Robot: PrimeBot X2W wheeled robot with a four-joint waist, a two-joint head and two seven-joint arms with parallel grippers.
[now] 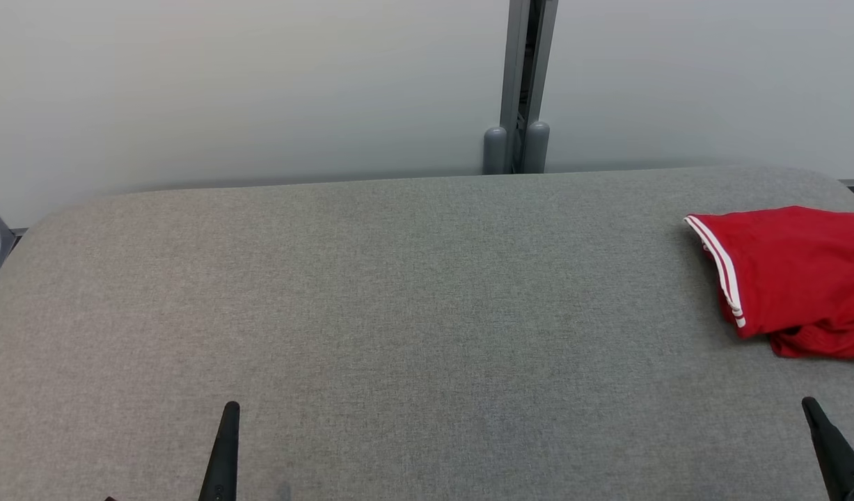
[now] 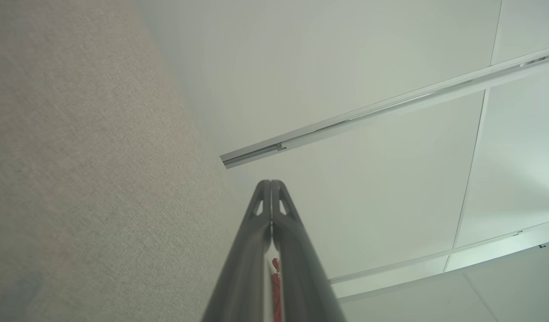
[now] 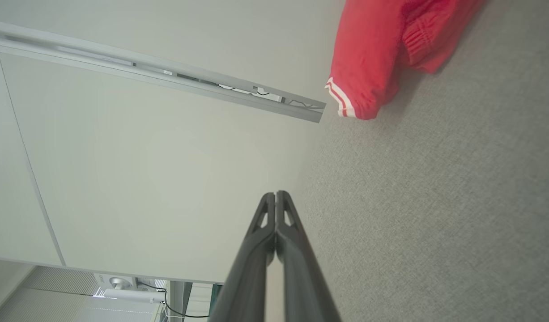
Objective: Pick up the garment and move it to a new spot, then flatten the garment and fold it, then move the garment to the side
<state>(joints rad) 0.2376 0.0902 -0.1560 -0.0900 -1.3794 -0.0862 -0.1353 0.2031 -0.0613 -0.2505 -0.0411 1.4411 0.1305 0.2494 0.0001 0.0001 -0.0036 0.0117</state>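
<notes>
Near edge of grey table (image 1: 399, 292): left gripper (image 1: 230, 410), fingers pressed tip to tip, nothing clamped. Same for right gripper (image 1: 809, 403): shut tight, empty. At table's right end: red garment (image 1: 795, 278) w/ white double stripe (image 1: 722, 271), bunched. Well apart from left gripper, nearer right one, no contact.

Risks, as judged:
- Going in w/ jaws shut → would shove fabric toward table's right edge instead of gripping; could slide off.
- Pinching top layer only → trailing remainder, drag across table, worse crumpling, harder flattening.
- Grabbing loose lower bunch toward table's front → uneven hang, twisted lay-down.
- Easy reach for right arm only; long stretch across table likely for left.

Hidden / unclear:
- Garment's right part cut off in head view; full extent and gap to table's edge unknown.
- Type unclear, shorts or top; ribbed band (image 3: 417, 40) visible in right wrist view, no more.
- Thin red sliver (image 2: 275, 277) btw left fingers, low in left wrist view; can't tell what.
- Layers under top fold not visible.
</notes>
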